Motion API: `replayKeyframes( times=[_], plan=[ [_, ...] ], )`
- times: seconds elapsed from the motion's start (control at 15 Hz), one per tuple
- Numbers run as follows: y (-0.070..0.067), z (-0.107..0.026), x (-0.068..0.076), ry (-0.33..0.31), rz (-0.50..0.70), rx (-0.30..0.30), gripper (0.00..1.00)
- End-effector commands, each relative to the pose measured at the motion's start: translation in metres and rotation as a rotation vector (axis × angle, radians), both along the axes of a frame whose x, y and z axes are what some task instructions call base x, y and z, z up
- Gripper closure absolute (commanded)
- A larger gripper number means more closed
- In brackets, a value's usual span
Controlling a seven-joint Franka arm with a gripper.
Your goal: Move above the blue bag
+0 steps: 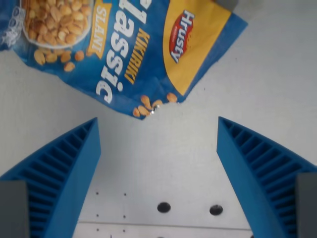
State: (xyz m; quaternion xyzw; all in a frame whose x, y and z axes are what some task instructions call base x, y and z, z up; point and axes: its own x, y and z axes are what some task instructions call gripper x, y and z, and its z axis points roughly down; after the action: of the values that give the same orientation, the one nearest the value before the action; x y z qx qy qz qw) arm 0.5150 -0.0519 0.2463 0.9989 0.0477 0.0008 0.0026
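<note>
Item 1, the wrist view's left: one finger (59,173) of my pincer (158,124). Blue plastic, wedge-shaped, tapering up to a blunt tip, its inner face ribbed with fine parallel ridges. A grey block sits at its base in the lower left corner.

Item 2, upper left to centre: the blue bag (114,44). Glossy printed film, slightly creased, lying flat on the table and running off the top and left edges of the frame. I read white lettering "lassic", yellow "KIKIRIKI" and "SLANI", all turned sideways. A picture of a bowl of peanuts fills its upper left part, with loose printed peanuts below it and at the bag's lower corner. A yellow curved panel carries a red oval logo reading "Hrusty". The lower corner of the bag comes to a point just above the gap between my fingers; nothing of the pincer touches it.

Item 3, centre: the table (163,163). Pale grey, matte, smooth. Two dark round holes (164,207) sit near the bottom edge, with a few small dots to their left and a thin seam across the lowest strip.

Item 4, the wrist view's right: second finger (257,173), same blue ribbed wedge, mirrored, with a grey block at its base.

Pincer condition: I see it spread wide, fingers well apart, holding nothing, bare table between them.
</note>
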Motion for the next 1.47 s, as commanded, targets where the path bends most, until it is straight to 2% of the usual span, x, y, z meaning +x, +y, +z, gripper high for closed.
replayKeyframes(
  times=[0.07, 1.47],
  plan=[
    [0.004, -0.003, 0.015, 0.014, -0.039, 0.008, 0.0],
    [0.026, -0.035, 0.062, -0.006, -0.084, 0.004, 0.0]
  ],
)
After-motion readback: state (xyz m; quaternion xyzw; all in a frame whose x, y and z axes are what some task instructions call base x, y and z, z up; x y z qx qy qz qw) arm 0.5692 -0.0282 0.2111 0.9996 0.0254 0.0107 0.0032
